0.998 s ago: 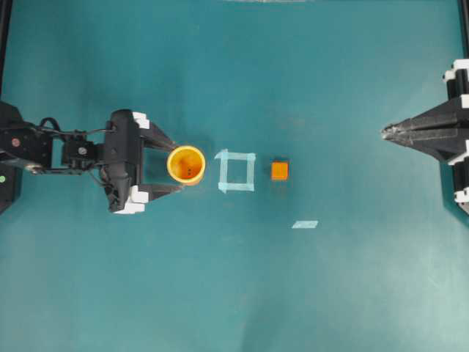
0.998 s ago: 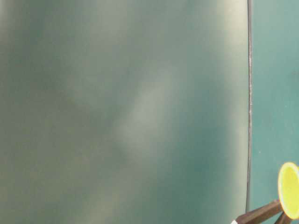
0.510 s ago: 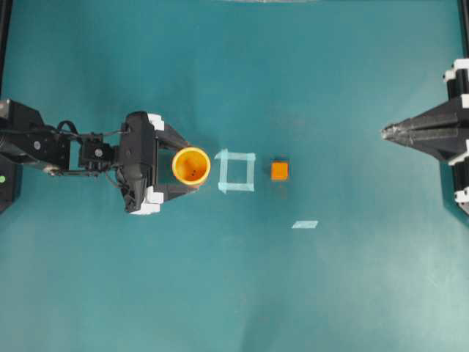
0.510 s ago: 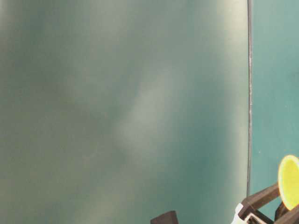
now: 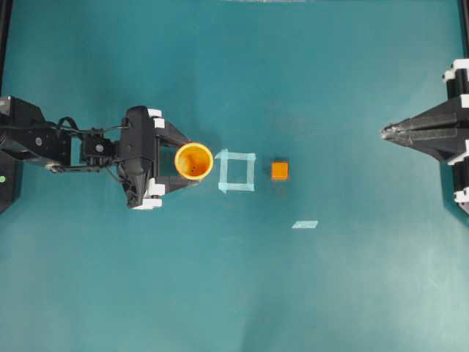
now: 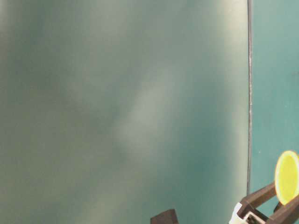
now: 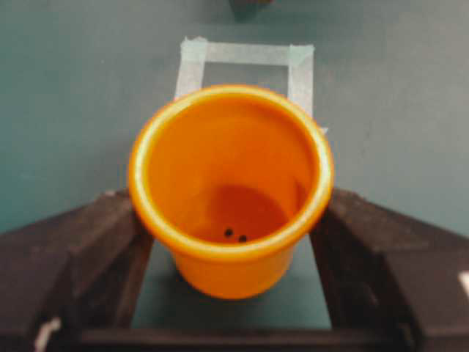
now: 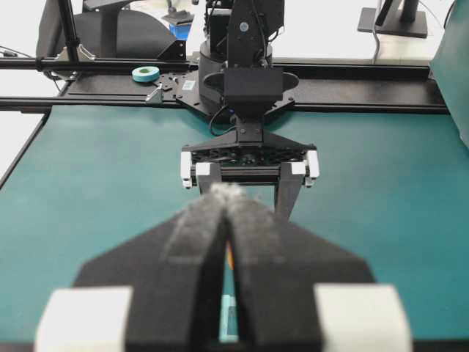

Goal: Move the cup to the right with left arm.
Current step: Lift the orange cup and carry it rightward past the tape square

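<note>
The orange cup (image 5: 194,161) stands upright on the teal table, just left of a tape square. My left gripper (image 5: 189,161) reaches in from the left, one black finger on each side of the cup. In the left wrist view both fingers press against the thick rim of the cup (image 7: 231,183), so the left gripper (image 7: 231,202) is shut on it. The table-level view catches most of the cup's mouth (image 6: 287,175) and both dark fingers (image 6: 261,193) at the bottom right. My right gripper (image 5: 385,132) rests shut at the far right, its pointed tips (image 8: 229,192) together.
A pale tape square (image 5: 237,171) lies directly right of the cup. A small orange cube (image 5: 279,171) sits beyond it. A short tape strip (image 5: 305,224) lies lower right. The table-level view is mostly a blurred grey-green surface.
My left gripper advanced right around the cup and its fingers narrowed onto the rim. The cup shifted slightly right. The right arm stayed still.
</note>
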